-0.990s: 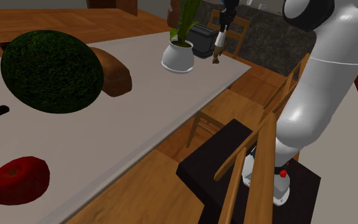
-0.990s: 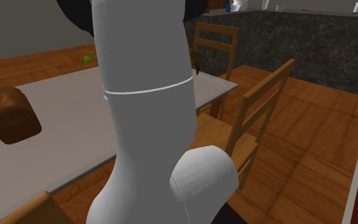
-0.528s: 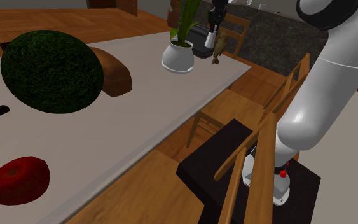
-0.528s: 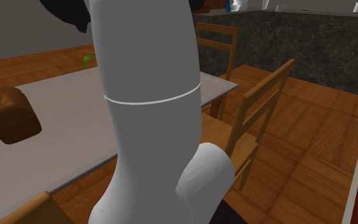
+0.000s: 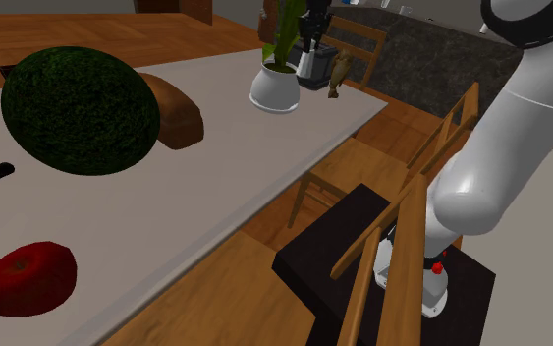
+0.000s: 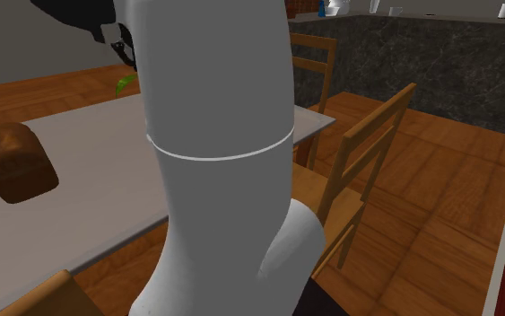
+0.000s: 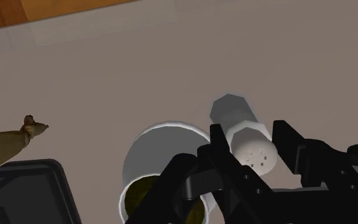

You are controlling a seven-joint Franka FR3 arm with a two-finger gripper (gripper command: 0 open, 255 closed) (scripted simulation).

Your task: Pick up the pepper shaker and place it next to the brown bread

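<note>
On my wrist view the gripper (image 7: 248,132) is pinching the pepper shaker (image 7: 255,151); its white, holed top sits between the two black fingers (image 7: 222,156), which press on it from either side. Beneath lies the grey table (image 7: 139,70), and I take the shaker to be lifted clear, though I cannot see its base. The white pot (image 7: 147,143) is just beside the gripper; a small brown object (image 7: 6,145) and a dark box (image 7: 25,191) lie on the pot's other side.

In the shoulder view I see the gripper (image 5: 310,44) hanging over the table's far end with the shaker (image 5: 306,67) under it, just beside the pot (image 5: 274,88) and its green plant; the brown bread (image 5: 174,113) lies well apart toward that view's left, partly hidden behind a big dark green ball (image 5: 78,110); a red rounded thing (image 5: 27,278) lies near the lower left.

In the second exterior view the white arm (image 6: 219,153) stands before the table; the bread (image 6: 17,162) lies at that view's left; a wooden chair (image 6: 367,162) stands at its right.
</note>
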